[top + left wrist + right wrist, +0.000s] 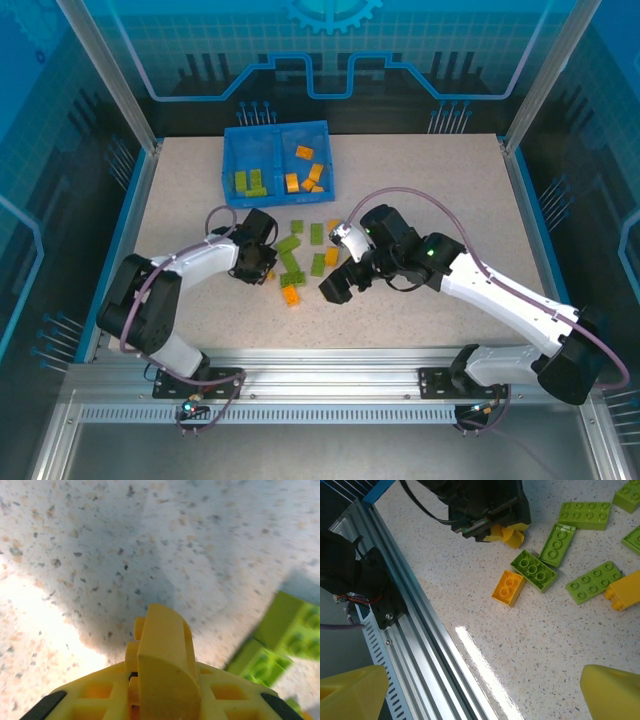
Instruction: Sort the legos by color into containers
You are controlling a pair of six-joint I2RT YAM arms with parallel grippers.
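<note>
The blue tray [228,160] stands at the back of the table, with green legos [250,182] in its left compartment and orange legos [305,172] in its right one. Loose green legos [291,262] and orange legos [291,295] lie mid-table. My left gripper [264,272] is low over the table at the left edge of that group. Its fingers [165,650] are pressed onto an orange lego [133,652], whose studs show beside them. My right gripper [338,287] hangs open above the table, with nothing between its fingers [612,695]. An orange lego [508,587] and a green lego [534,570] lie ahead of it.
Two green bricks [292,625] lie just right of my left gripper. The metal rail [320,365] runs along the table's near edge, and clear panels wall in the sides and back. Bare tabletop [450,190] spreads to the right of the tray.
</note>
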